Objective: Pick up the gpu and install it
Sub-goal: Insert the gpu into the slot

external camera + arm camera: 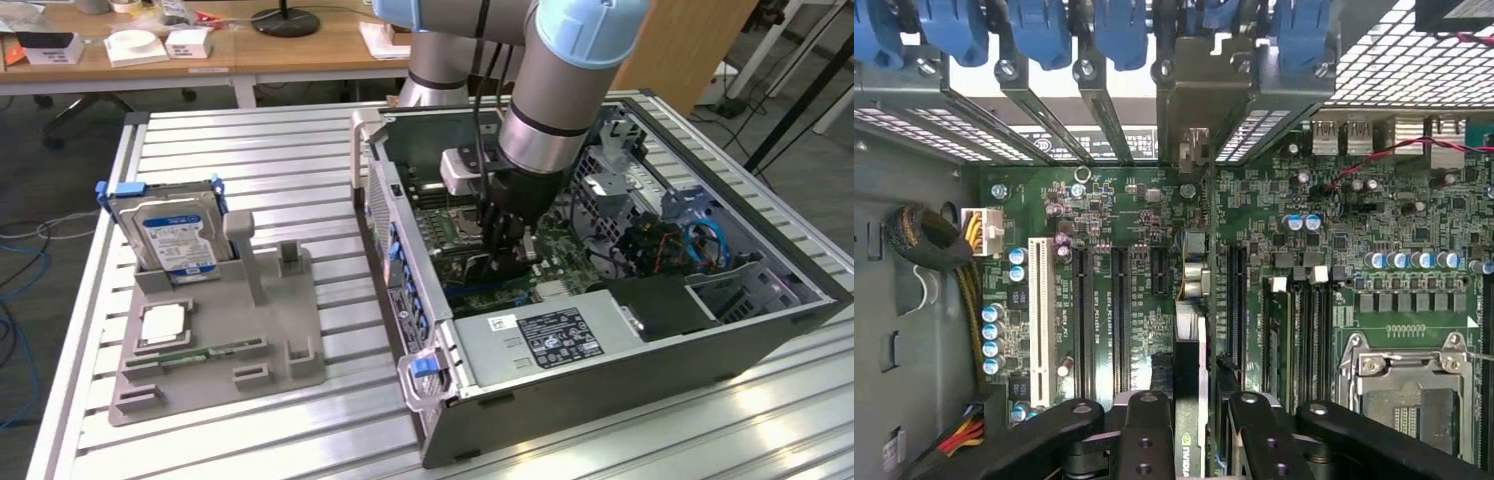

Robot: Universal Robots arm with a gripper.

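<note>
The open computer case (627, 330) lies on the slatted table, with my arm reaching down into it. My gripper (507, 245) is shut on the gpu (518, 262), a thin dark card held on edge just above the motherboard (461, 215). In the wrist view the gripper (1194, 440) clamps the gpu (1191, 370) between its black fingers (1144, 435). The card runs edge-on toward the case's rear wall, over the black expansion slots (1119, 310). Its metal bracket end (1194, 110) sits at the rear slot openings beneath the blue latches (1119, 25).
A hard drive (167, 235) stands in a grey fixture (267, 330) at the exterior view's left, with a green memory stick (200, 352) lying flat on it. Inside the case are the power supply (547, 335), a CPU socket (1404, 385), memory slots (1299, 330) and a cable bundle (929, 240).
</note>
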